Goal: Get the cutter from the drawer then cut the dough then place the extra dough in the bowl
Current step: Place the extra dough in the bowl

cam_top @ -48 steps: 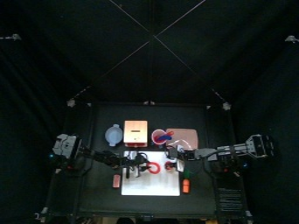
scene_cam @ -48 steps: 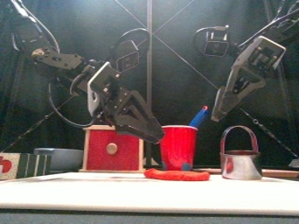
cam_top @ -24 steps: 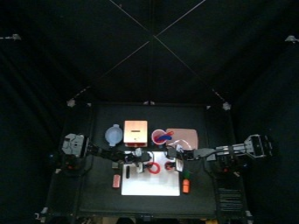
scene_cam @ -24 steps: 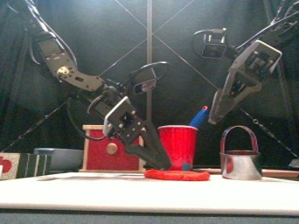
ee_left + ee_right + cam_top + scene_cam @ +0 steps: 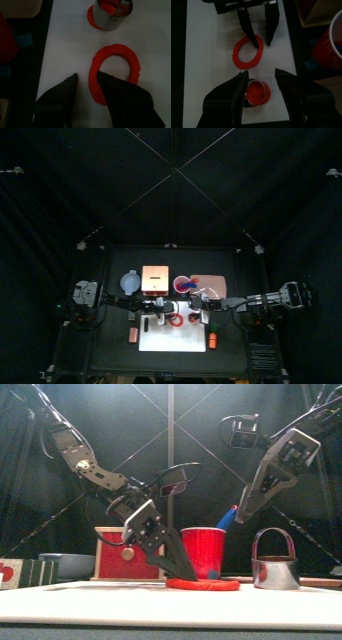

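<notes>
Red dough in a ring (image 5: 119, 48) lies flat on the white cutting board (image 5: 67, 45), which sits on the black tabletop (image 5: 114, 343). The left gripper (image 5: 86, 75) is low at the ring's edge, fingers spread and pinching nothing, one over the band and one outside it. Just beside the ring stands the metal cutter (image 5: 274, 569), with a red dough disc (image 5: 258, 94) inside it. The right gripper (image 5: 260, 73) hangs above the cutter, fingers spread. Behind the board stand a red cup (image 5: 205, 552), a wooden box (image 5: 130, 554) and a blue-grey bowl (image 5: 64, 569).

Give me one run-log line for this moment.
step: pick up ring | left gripper: open, low at ring | right gripper: open, raised near cutter on board
</notes>
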Motion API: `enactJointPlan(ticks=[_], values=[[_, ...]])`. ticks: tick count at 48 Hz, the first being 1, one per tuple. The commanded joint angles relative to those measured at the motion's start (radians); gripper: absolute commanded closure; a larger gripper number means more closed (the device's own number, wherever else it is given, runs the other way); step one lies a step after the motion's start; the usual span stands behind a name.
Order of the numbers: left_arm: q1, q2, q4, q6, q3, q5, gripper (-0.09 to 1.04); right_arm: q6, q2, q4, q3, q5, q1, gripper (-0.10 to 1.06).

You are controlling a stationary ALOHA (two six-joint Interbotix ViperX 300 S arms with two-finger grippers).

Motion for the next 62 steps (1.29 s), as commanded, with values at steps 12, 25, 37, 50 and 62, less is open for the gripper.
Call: enactJointPlan(ticks=[12, 25, 37, 50, 62], values=[[-0.038, -0.058, 0.035, -0.008, -0.020, 0.026, 0.38, 0.009, -0.011, -0.048, -0.031, -0.046, -0.025, 0.14], [-0.025, -0.183, 0.009, -0.003, -0.002, -0.011, 0.41, 0.011, -0.011, -0.052, -0.031, -0.126, -0.044, 0.14], [0.046, -0.360, 0.012, -0.003, 0.089, -0.008, 0.41, 0.009, -0.011, -0.054, -0.034, -0.186, -0.055, 0.14], [0.173, -0.635, -0.006, -0.003, 0.190, -0.009, 0.41, -0.003, -0.006, -0.061, -0.026, -0.313, -0.106, 0.14], [0.342, -0.937, -0.005, -0.003, 0.359, -0.011, 0.40, 0.000, 0.021, -0.091, -0.028, -0.373, -0.118, 0.14]])
